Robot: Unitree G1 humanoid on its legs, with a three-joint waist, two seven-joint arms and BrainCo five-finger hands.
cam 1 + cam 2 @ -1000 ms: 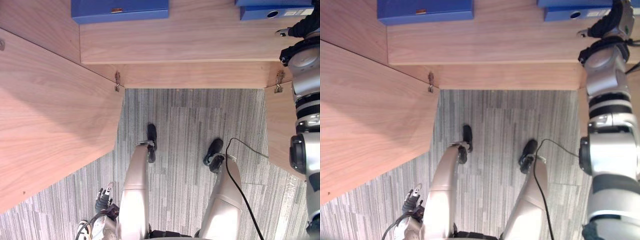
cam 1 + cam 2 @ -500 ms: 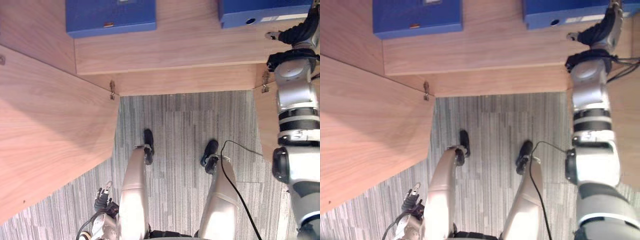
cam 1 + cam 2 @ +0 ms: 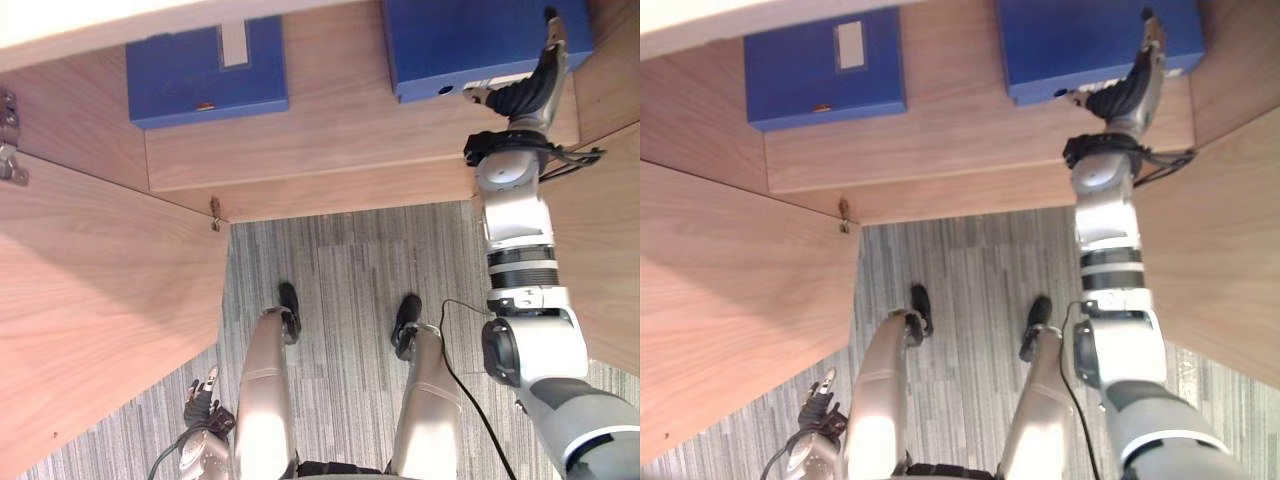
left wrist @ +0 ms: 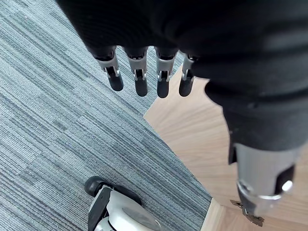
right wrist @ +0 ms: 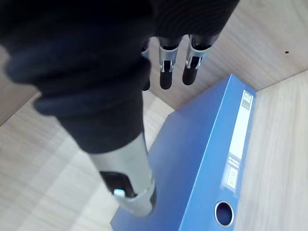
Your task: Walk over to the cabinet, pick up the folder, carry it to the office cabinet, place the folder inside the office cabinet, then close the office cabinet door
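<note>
Seemingly straight-fingered right hand (image 3: 533, 80) over folder (image 3: 450, 40)

Office: wood cabinet (image 3: 350, 160), blue folders (image 3: 205, 75), grey striped carpet (image 3: 340, 270).

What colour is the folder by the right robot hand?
Blue; the folder shows best in the right wrist view.

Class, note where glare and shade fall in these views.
Left eye view: a washed-out bright strip runs along the top edge above the left folder. Right wrist view: the spine of the right folder is lit brighter than its broad face.
</note>
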